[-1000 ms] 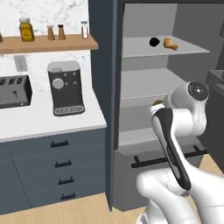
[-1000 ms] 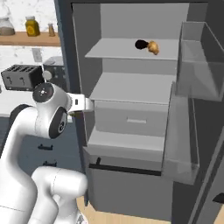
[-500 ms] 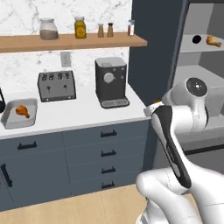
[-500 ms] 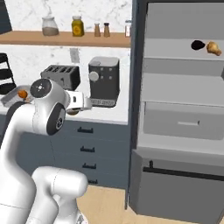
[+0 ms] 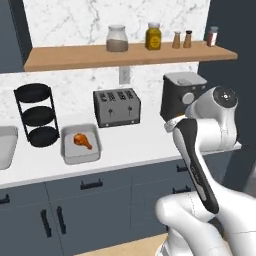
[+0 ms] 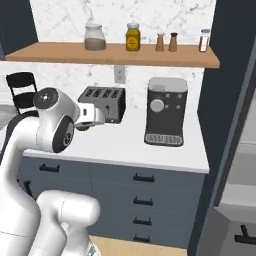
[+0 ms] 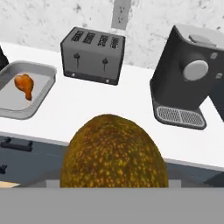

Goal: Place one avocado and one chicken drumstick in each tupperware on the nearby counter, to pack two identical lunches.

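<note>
A brown-green speckled avocado (image 7: pixel 113 153) sits right in front of the hand camera, and my gripper (image 6: pixel 92 117) is shut on it; its fingers show as a grey band in front of the fruit's lower part. The hand hovers in front of the white counter (image 5: pixel 130 145), near the coffee machine. A grey tupperware (image 5: pixel 65 150) lies left of the toaster with one chicken drumstick (image 5: pixel 82 140) inside. The hand view shows that tupperware (image 7: pixel 43 94) and drumstick (image 7: pixel 25 85) at far left. A second tupperware (image 5: pixel 6 145) is cut off by the left edge.
A toaster (image 5: pixel 116 106) and a coffee machine (image 5: pixel 180 95) stand at the back of the counter. A black three-tier rack (image 5: pixel 36 114) is to the left. Jars and shakers line the wooden shelf (image 5: pixel 125 55). The dark fridge side (image 6: pixel 225 125) rises on the right.
The base has driven left, so both base views have swung from the open fridge to the counter. The arm's pose and its hold on the avocado look unchanged.
</note>
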{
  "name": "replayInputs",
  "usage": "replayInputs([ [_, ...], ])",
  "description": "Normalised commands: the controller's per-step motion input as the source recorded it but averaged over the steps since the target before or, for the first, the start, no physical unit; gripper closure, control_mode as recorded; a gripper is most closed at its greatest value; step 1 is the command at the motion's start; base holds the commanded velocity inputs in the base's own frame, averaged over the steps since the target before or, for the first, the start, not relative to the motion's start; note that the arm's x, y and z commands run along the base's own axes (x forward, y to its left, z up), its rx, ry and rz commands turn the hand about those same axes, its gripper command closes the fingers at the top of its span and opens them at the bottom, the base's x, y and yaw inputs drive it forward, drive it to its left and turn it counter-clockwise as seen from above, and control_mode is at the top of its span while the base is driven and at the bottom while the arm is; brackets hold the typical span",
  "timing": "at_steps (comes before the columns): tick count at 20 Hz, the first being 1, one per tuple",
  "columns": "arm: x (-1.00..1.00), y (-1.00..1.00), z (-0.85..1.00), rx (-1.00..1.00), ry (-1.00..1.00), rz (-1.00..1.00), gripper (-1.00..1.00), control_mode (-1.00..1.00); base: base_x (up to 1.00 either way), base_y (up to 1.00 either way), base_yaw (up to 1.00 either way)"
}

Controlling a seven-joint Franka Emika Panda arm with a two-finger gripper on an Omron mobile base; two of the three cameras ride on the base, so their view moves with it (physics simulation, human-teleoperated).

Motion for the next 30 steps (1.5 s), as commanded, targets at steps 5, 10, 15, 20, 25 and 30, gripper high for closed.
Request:
replayInputs([
  [5, 0.0, 0.0, 0.0, 0.0, 0.0, 0.0, 1.0, 1.0, 0.92, 1.0, -0.05],
  [10, 0.0, 0.0, 0.0, 0.0, 0.0, 0.0, 1.0, 1.0, 0.65, 1.0, -0.06],
  [15, 0.0, 0.0, 0.0, 0.0, 0.0, 0.0, 1.0, 1.0, 0.44, 1.0, -0.05],
  [20, 0.19, 0.46, -0.6, -0.02, 0.18, 0.0, 1.0, -1.0, 0.06, 0.2, 0.0],
  [25, 0.2, 0.4, -0.95, 0.02, 0.24, 0.0, 1.0, -1.0, 0.0, 0.0, 0.0],
  [30, 0.23, 0.22, -1.0, 0.17, 0.23, 0.0, 1.0, -1.0, 0.0, 0.0, 0.0],
])
